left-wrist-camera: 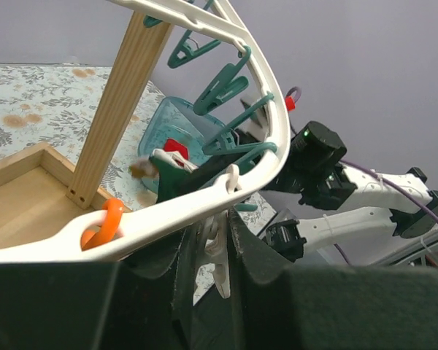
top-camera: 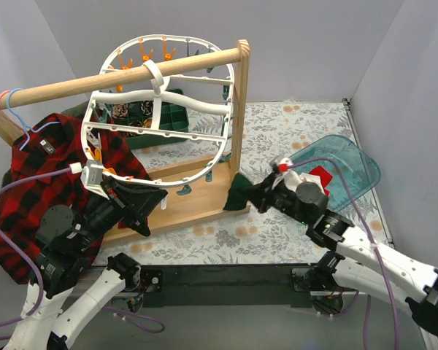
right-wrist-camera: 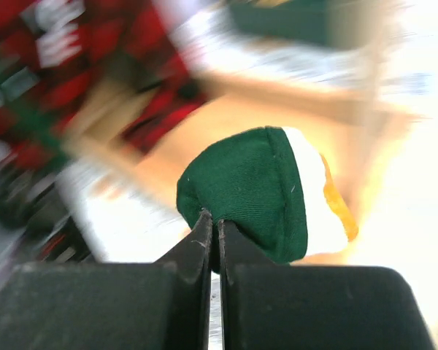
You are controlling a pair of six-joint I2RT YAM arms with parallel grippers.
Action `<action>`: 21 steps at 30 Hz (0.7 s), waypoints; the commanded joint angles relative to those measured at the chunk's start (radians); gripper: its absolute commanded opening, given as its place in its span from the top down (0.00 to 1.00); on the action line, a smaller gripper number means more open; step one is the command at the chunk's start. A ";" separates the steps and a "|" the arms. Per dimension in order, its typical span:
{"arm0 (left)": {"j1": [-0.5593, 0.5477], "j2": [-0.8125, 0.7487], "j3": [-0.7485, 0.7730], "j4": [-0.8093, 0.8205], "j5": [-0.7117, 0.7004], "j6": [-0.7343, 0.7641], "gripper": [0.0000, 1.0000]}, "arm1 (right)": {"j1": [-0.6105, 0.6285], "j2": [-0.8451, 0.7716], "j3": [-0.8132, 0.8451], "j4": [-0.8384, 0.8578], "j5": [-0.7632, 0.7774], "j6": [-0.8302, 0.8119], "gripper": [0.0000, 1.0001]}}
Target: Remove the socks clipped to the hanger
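R gripper (right-wrist-camera: 213, 219) is clamping fully shut on a dk green sock (right-wrist-camera: 263, 193) w/ white-and-gold end, holding it low beside the wooden post (top-camera: 238, 117), clear of the hanger (left-wrist-camera: 168, 211). L gripper (left-wrist-camera: 213, 244) is sitting at hanger's lower rim w/ a white clip (left-wrist-camera: 219, 270) btwn its fingers; can't tell if it's gripping. Plaid shirt (top-camera: 29, 189) tag is showing, too small to read.

The white oval hanger (top-camera: 197, 106) hangs tilted from the wooden rail (top-camera: 58, 87) left of centre, with orange and teal clips along its rim. A dark green tray of small things sits behind it. One green sock (top-camera: 237, 191) with a white band is off it, to its right.
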 commanded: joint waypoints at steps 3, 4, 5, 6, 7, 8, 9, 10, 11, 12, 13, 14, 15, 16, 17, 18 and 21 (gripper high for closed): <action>0.000 0.031 0.046 0.039 0.088 0.042 1.00 | -0.234 -0.150 0.145 -0.409 0.473 -0.042 0.99; 0.000 0.033 0.048 0.044 0.091 0.043 1.00 | -0.310 -0.144 0.163 -0.439 0.493 -0.049 0.99; 0.000 0.033 0.049 0.049 0.097 0.043 1.00 | -0.347 -0.126 0.198 -0.489 0.527 -0.052 0.99; 0.000 0.034 0.048 0.050 0.101 0.043 1.00 | -0.384 -0.113 0.211 -0.511 0.547 -0.054 0.99; 0.000 0.036 0.051 0.052 0.103 0.045 1.00 | -0.447 -0.101 0.220 -0.526 0.559 -0.068 0.99; 0.000 0.036 0.051 0.053 0.104 0.043 1.00 | -0.475 -0.081 0.226 -0.545 0.570 -0.072 0.99; 0.000 0.036 0.054 0.053 0.106 0.045 1.00 | -0.498 -0.075 0.229 -0.549 0.573 -0.078 0.99; 0.000 0.038 0.054 0.053 0.106 0.040 1.00 | -0.534 -0.066 0.228 -0.551 0.570 -0.083 0.99; 0.000 0.038 0.057 0.055 0.107 0.039 1.00 | -0.547 -0.050 0.225 -0.559 0.552 -0.092 0.99; 0.000 0.038 0.057 0.055 0.114 0.039 1.00 | -0.556 -0.043 0.219 -0.562 0.541 -0.092 0.99; 0.000 0.038 0.059 0.056 0.118 0.039 1.00 | -0.562 -0.036 0.214 -0.565 0.531 -0.097 0.96; 0.000 0.039 0.062 0.058 0.121 0.040 1.00 | -0.562 -0.027 0.208 -0.571 0.503 -0.101 0.83; 0.000 0.041 0.063 0.059 0.124 0.040 1.00 | -0.562 -0.024 0.197 -0.574 0.483 -0.105 0.75; 0.000 0.041 0.066 0.059 0.126 0.040 1.00 | -0.562 -0.024 0.191 -0.574 0.463 -0.106 0.63; 0.000 0.042 0.065 0.065 0.126 0.040 1.00 | -0.562 -0.027 0.185 -0.575 0.430 -0.109 0.44; 0.000 0.039 0.068 0.069 0.127 0.040 1.00 | -0.562 -0.030 0.180 -0.576 0.414 -0.111 0.37; 0.000 0.041 0.074 0.079 0.134 0.039 1.00 | -0.562 -0.041 0.180 -0.588 0.345 -0.141 0.23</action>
